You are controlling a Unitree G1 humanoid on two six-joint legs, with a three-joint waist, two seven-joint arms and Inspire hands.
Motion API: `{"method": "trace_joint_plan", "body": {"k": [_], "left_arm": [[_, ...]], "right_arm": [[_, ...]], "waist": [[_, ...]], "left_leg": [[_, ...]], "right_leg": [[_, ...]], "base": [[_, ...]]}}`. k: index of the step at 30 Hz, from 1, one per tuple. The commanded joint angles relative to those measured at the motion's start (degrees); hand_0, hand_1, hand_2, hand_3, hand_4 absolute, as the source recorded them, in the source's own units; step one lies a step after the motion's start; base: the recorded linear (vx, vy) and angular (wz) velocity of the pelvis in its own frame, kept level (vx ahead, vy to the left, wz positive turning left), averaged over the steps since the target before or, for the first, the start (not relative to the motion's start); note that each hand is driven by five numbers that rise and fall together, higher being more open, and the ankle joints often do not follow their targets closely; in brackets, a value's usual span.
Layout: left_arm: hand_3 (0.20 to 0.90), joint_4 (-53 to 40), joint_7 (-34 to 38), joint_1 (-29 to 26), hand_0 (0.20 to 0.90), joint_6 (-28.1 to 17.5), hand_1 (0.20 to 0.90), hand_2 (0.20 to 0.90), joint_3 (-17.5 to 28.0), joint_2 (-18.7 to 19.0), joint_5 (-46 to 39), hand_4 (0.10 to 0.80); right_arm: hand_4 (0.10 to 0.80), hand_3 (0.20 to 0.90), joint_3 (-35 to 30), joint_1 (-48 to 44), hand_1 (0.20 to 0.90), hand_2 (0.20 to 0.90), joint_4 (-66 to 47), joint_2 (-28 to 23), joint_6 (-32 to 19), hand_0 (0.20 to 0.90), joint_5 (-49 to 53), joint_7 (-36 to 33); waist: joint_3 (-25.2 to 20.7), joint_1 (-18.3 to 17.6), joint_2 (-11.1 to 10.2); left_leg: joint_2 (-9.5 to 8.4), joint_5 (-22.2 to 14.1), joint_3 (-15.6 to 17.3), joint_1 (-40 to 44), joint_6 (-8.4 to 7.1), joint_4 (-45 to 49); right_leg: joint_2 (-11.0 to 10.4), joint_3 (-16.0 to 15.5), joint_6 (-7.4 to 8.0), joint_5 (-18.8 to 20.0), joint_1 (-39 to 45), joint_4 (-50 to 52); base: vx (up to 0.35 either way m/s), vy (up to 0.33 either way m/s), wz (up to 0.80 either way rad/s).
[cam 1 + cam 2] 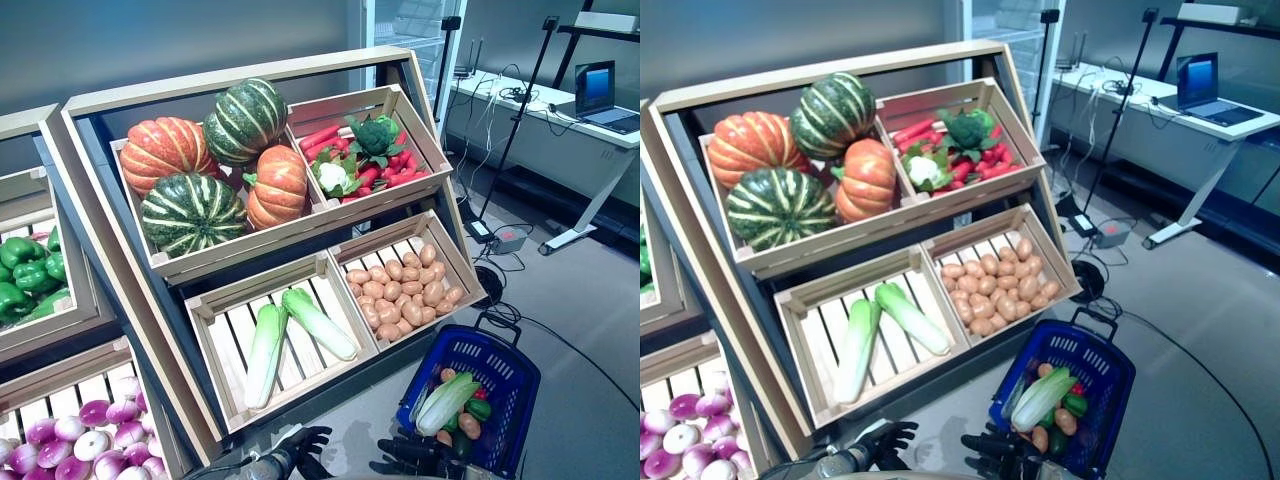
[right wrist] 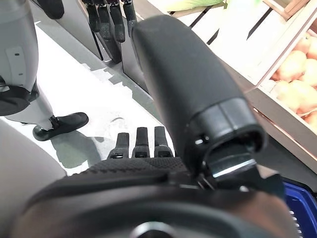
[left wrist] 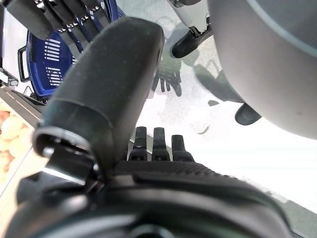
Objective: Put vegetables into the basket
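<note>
The blue plastic basket (image 1: 512, 372) stands on the floor at the stand's lower right corner. In it lie a long pale green-and-white cabbage (image 1: 445, 402), a green pepper (image 1: 480, 408), brown potatoes (image 1: 468, 425) and something red. My left hand (image 1: 305, 448) is low at the bottom of the view, in front of the stand, with relaxed fingers and nothing in it. My right hand (image 1: 420, 458) is just to its right, beside the basket's near left rim, with straight fingers and nothing in it. In each wrist view the hand's own fingers (image 3: 158, 144) (image 2: 141, 141) point slantwise down at the grey floor.
The slanted wooden stand (image 1: 330, 262) with its crates fills the left and middle. Its potato crate (image 1: 402, 290) sits right above the basket. A white desk (image 1: 560, 120) with a laptop, a tripod and floor cables (image 1: 500, 240) are at the back right.
</note>
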Motion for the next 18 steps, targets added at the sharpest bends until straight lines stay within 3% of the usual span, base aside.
{"method": "trace_joint_plan", "body": {"k": [1,18], "left_arm": [[0.900,1.65,1.58,-3.55,0.900,-3.52,0.900,0.900,-0.73,-0.76,0.12,0.800],[0.900,2.16,1.12,-3.54,0.900,-3.31,0.900,0.900,-0.32,-1.30,-0.83,0.800]], "right_arm": [[0.800,0.900,1.84,-3.56,0.900,0.900,1.89,3.97,-2.38,0.900,-1.51,1.92],[0.800,0.900,1.37,-3.81,0.900,0.900,2.24,4.20,-3.20,0.900,-1.15,-1.65]], "waist": [[3.05,-0.39,-2.34],[3.36,-0.47,-2.21]], "left_leg": [[-3.14,-4.80,1.25,1.25,0.91,0.45],[-2.99,-4.66,1.82,1.30,0.90,0.45]], "right_leg": [[-0.16,0.63,-0.08,-1.70,1.68,0.28],[-0.07,0.89,-0.27,-1.75,1.60,0.31]], "base": [[0.000,0.000,0.00],[0.001,-0.001,-0.02]]}}
